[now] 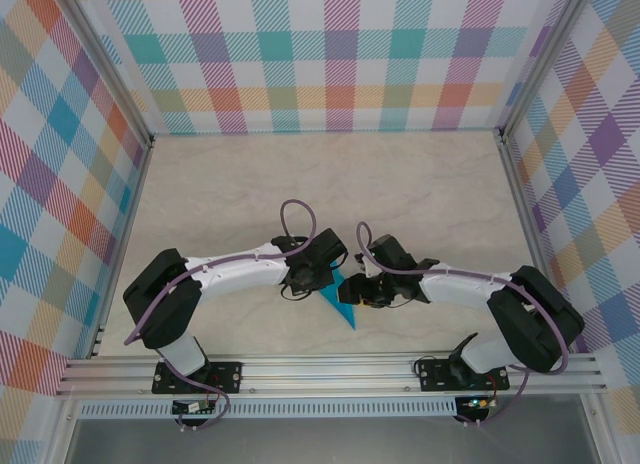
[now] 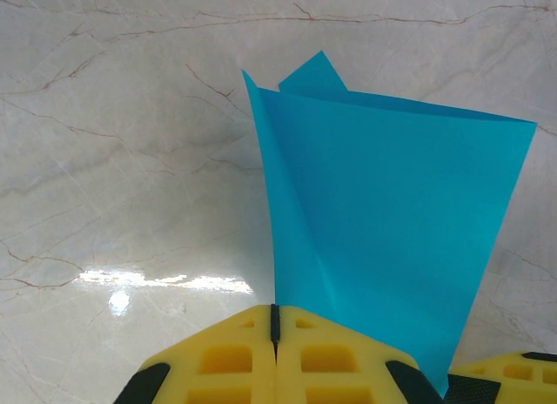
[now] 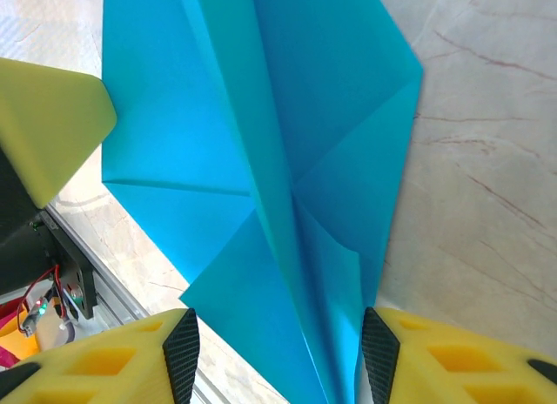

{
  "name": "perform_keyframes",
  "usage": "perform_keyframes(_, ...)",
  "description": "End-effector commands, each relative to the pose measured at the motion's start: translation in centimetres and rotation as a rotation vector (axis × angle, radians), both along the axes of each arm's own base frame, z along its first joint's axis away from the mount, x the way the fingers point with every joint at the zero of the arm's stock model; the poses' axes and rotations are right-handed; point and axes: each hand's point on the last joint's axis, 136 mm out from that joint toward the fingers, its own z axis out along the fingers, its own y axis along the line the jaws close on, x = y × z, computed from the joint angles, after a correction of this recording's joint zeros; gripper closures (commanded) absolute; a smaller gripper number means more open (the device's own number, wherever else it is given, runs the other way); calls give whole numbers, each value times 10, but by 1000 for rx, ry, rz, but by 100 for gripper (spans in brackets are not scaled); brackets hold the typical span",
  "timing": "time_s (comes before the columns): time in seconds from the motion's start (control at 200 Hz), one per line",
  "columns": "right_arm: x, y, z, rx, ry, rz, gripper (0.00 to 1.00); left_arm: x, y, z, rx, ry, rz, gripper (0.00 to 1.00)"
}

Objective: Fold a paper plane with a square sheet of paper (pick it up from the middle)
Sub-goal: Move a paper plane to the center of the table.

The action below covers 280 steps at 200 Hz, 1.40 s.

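Paper plane (image 3: 261, 117) is only half made here: a teal sheet with a long centre crease and a couple of diagonal flaps, standing up off the desk (image 1: 300, 184) instead of lying flat. Left gripper (image 2: 275, 334) is clenched on it, yellow fingers pressed together right at the bottom of the crease, so I'll use that as my reference point for everything else. Right gripper (image 3: 278, 356) sits just beside the left gripper on the opposite side of the sheet. Its jaws are spread, with the paper running between the pads, and it doesn't look pinched. It might be brushing one pad, can't tell.

My guess at the step is tightening up the centre fold. To do it well I'd hold the left pinch firm, close the right one squarely on the fold line close to the left gripper, then run it slowly along the crease so the layers don't skew. Paper this thin will probably buckle or tear if the two twist against each other.

Around it there's bare marbled desk under the left gripper, an aluminium rail (image 1: 330, 367) near it on the bases' side, and checked walls (image 1: 340, 54) well apart from it. The only real obstacle I see is the two grippers crowding each other
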Motion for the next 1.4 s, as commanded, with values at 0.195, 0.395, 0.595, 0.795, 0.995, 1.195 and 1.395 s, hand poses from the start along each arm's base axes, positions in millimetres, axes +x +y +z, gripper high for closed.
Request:
perform_keyframes(0.195, -1, 14, 7, 23, -18, 50, 48, 2, 9, 4, 17, -11, 2, 96)
perform_keyframes(0.395, 0, 14, 8, -15, -56, 61, 49, 2, 8, 3, 17, -11, -1, 96)
perform_keyframes(0.595, 1, 13, 2, -98, -85, 75, 55, 1, 10, 3, 20, -12, 1, 96)
perform_keyframes(0.795, 3, 12, -11, -198, -94, 75, 62, 1, 10, 5, 20, -15, 2, 96)
perform_keyframes(0.995, 3, 10, -15, -256, -120, 73, 66, 1, 13, 6, 25, -19, 3, 96)
perform_keyframes(1.195, 0, 12, -21, -265, -108, 89, 70, 1, 12, 5, 24, -18, 4, 96)
perform_keyframes(1.395, -2, 13, -27, -265, -94, 91, 73, 1, 11, 4, 18, -20, 8, 96)
